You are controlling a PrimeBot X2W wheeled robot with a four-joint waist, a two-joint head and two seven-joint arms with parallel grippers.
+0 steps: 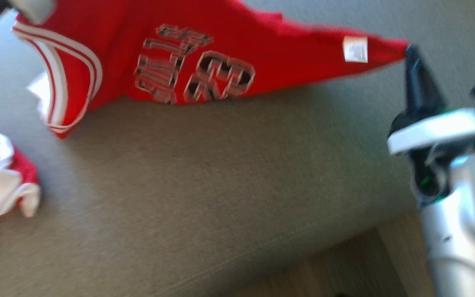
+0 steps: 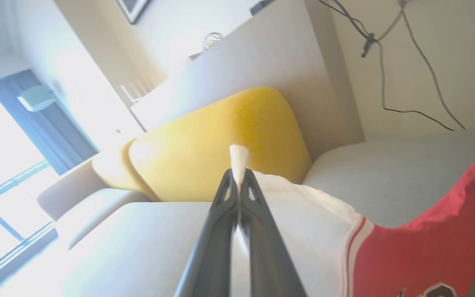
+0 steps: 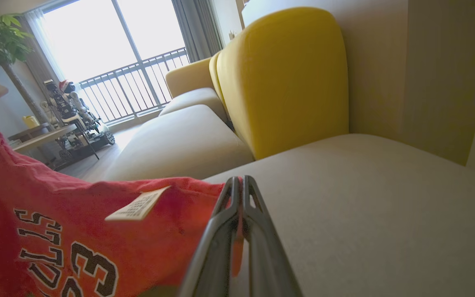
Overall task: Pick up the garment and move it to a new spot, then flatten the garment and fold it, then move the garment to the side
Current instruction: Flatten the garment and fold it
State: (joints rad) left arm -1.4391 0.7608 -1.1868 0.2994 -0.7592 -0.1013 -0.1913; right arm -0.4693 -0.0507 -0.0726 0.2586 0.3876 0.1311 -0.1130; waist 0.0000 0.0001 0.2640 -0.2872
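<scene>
The garment (image 1: 221,53) is a red jersey with white-striped trim and dark lettering. It hangs stretched out above the grey sofa seat (image 1: 221,185). My right gripper (image 1: 410,51) is shut on its red corner at the right, close to a small white label (image 1: 355,48). In the right wrist view the fingers (image 3: 258,214) pinch that red cloth (image 3: 76,231). My left gripper (image 2: 238,177) is shut on a white edge of the garment (image 2: 311,222), and a tuft of white cloth pokes out past the fingertips.
A second red and white cloth (image 1: 2,177) lies bunched at the seat's left edge. A yellow cushion (image 3: 287,74) stands at the back of the sofa. Wooden floor (image 1: 336,268) shows beyond the seat's front edge. Cables (image 2: 386,62) hang on the wall.
</scene>
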